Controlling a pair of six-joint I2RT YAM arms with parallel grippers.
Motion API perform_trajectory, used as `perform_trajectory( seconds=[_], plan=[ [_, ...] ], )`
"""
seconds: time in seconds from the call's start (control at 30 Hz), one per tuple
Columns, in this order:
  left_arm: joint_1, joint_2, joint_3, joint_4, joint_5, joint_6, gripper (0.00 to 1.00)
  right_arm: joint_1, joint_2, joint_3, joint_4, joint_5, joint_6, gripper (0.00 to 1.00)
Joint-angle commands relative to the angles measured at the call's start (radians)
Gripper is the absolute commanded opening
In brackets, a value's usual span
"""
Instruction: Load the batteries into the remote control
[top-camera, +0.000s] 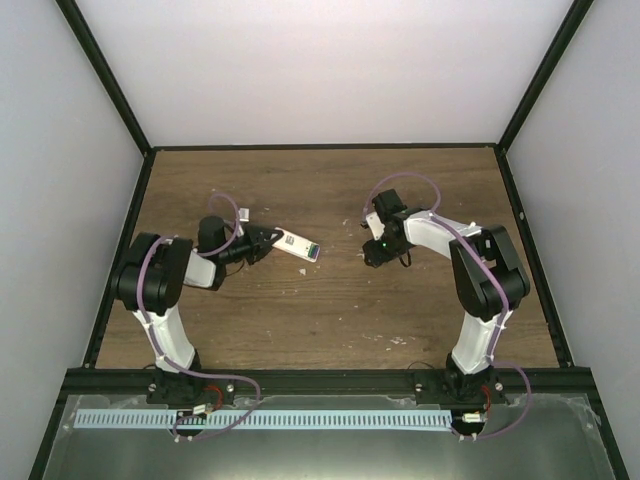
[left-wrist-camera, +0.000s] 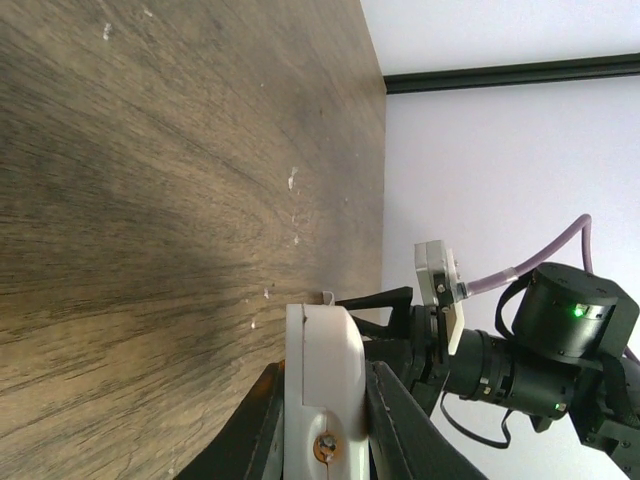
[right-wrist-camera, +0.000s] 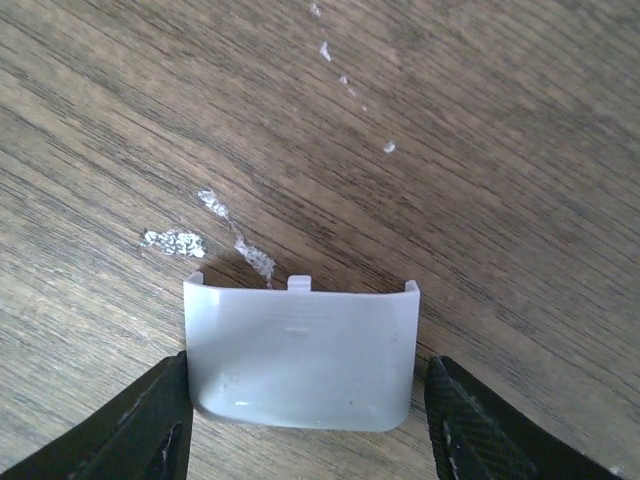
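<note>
Remote control (left-wrist-camera: 320, 350) pinched narrow in L gripper (left-wrist-camera: 325, 405) — R gripper (right-wrist-camera: 305, 405) spread wider, closing around small white cover (right-wrist-camera: 300, 335).

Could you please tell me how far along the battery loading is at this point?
Done: nothing confirmed; no batteries show in any view. In hand: the left pincer holds the remote control, and the right pincer is about to grip a small white square piece. Left: finding and loading the batteries, unless they are already inside.
</note>
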Motion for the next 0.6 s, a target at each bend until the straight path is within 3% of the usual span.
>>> perform_trajectory(
  seconds=[0.0,0.37,0.57],
  plan=[
    [0.012,0.04,0.028,0.099,0.051,-0.007,0.0,0.0,0.021,0.002,0.01,0.008,-0.017,0.55],
    [0.025,0.092,0.086,0.004,0.103,0.071,0.0,0.0,0.029,0.018,0.0,0.007,-0.032,0.44],
    [0.026,0.126,0.166,-0.072,0.219,0.121,0.0,0.014,-0.023,0.037,0.014,-0.023,-0.064,0.36]
  ],
)
